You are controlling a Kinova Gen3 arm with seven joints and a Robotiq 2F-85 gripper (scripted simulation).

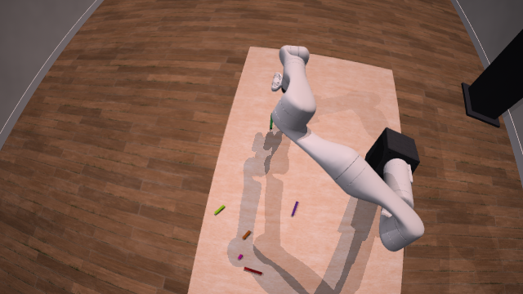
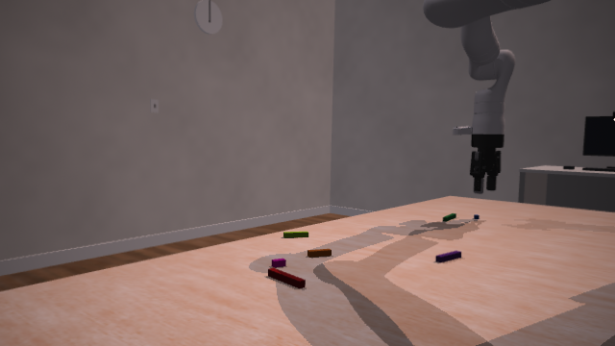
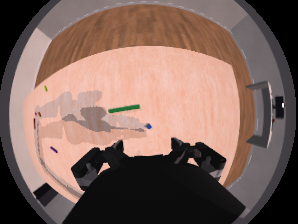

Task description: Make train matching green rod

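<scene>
My gripper [image 2: 484, 185] [image 3: 147, 144] is open and empty, pointing down high above the far part of the table. The small blue rod [image 2: 476, 217] [image 3: 149, 126] lies below it, hidden by the arm in the top view. The green rod [image 1: 271, 122] [image 2: 449, 217] [image 3: 124, 108] lies near the blue one, apart from it. The red rod [image 1: 252, 270] [image 2: 286, 278] lies at the near end, close to the magenta rod [image 1: 240, 256] [image 2: 279, 262]. The orange rod [image 1: 246, 234] [image 2: 319, 253] lies beyond the magenta one. No two rods touch.
The lime rod [image 1: 219, 210] [image 2: 296, 234] [image 3: 46, 88] lies near the left table edge. The purple rod [image 1: 295, 208] [image 2: 448, 257] [image 3: 54, 149] lies nearer the middle of the table [image 1: 325, 173]. The arm's black base [image 1: 396, 147] stands at the right edge.
</scene>
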